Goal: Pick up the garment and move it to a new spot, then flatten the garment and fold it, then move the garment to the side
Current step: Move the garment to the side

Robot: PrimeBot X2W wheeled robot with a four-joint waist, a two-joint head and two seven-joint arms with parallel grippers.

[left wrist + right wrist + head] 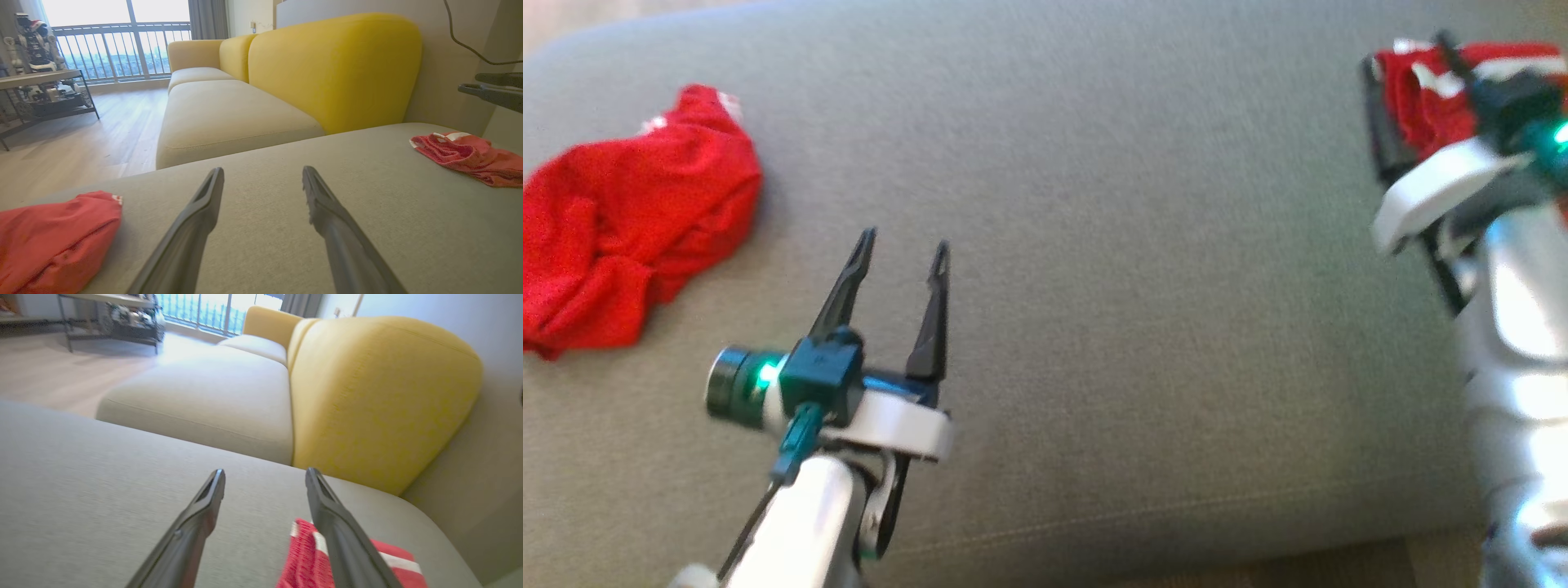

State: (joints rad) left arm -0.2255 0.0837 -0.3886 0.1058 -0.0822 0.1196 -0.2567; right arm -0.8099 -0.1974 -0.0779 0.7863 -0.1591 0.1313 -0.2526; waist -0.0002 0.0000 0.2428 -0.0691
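A red garment with white stripes (1425, 98) lies bunched at the far right end of the grey cushion (1135, 286), and also appears in the left wrist view (470, 157). My right gripper (1405, 51) hovers over it, open, and holding nothing; one dark finger (339, 535) crosses the striped fabric (304, 559), the other is left of it over bare cushion. A second, plain red garment (629, 220) sits crumpled at the cushion's left end. My left gripper (904, 245) stands open and empty to the right of it, over bare cushion.
A yellow sofa backrest (335, 69) and pale seat cushions (229, 114) lie beyond the grey cushion. Wooden floor (81, 134) and a low shelf with clutter (41, 94) are off to the left. The cushion's front edge (1176, 531) runs near my arms.
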